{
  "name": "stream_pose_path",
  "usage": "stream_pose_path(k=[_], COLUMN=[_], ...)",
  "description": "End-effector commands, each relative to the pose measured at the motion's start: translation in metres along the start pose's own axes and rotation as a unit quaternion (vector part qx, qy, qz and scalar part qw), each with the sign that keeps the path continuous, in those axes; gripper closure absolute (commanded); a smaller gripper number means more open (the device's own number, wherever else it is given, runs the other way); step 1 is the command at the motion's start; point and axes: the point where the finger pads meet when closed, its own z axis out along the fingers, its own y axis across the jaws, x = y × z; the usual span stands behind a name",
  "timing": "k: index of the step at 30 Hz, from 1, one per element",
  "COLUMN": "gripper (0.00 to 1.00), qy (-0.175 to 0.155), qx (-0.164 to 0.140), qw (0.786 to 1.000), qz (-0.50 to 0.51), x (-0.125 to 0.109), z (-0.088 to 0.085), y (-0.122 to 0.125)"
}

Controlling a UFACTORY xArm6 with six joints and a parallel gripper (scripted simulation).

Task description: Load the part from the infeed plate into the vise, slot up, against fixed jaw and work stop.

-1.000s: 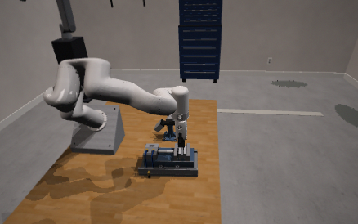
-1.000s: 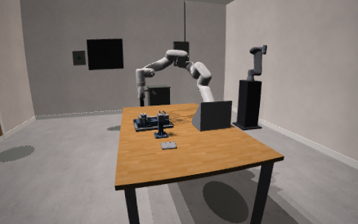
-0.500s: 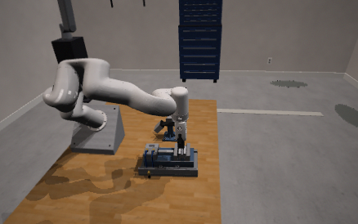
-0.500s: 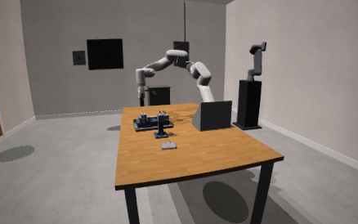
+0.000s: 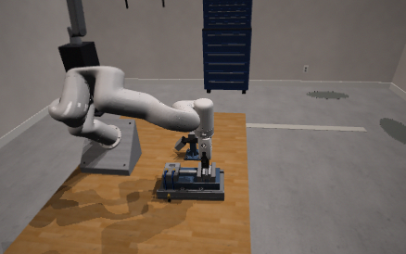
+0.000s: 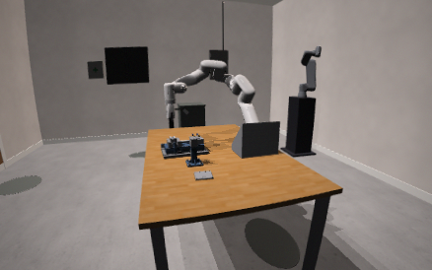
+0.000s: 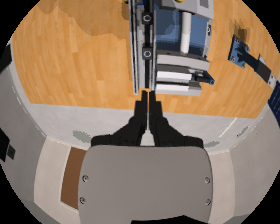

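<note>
Grey walls and a grey floor surround a wooden table (image 6: 252, 189), with a blue drawer cabinet (image 5: 226, 46) against the far wall in the top view. On the table, the white arm (image 5: 131, 104) rises from a grey wedge-shaped pedestal (image 5: 128, 162) and reaches over to the vise (image 5: 191, 181), a blue and grey fixture on a dark base plate. The gripper (image 7: 148, 103) points straight down at one end of the vise; its two dark fingers are pressed together with nothing between them, tips just beside the end of the vise in the wrist view. In that view a pale grey block (image 7: 179, 78) lies inside the vise at the end nearest the gripper, between the two jaws; whether it sits flush against the jaw and the stop cannot be told. Just beyond the vise stands the V-block (image 5: 192, 147) on its small blue foot, apart from the vise. The infeed plate (image 6: 203, 175), a small grey square, lies by itself nearer the table's front edge in the exterior view, with no block on it.
</note>
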Motion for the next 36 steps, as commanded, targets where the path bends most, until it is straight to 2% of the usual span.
stream_pose_path(k=[1, 18, 36], gripper=[1.00, 1.00, 1.00], qy=[-0.002, -0.002, -0.002], qx=[0.000, -0.001, -0.001], qw=[1.000, 1.000, 1.000], qz=[0.001, 0.000, 0.000], x=[-0.001, -0.001, -0.002], z=[-0.002, 0.002, 0.023], y=[0.000, 0.000, -0.001])
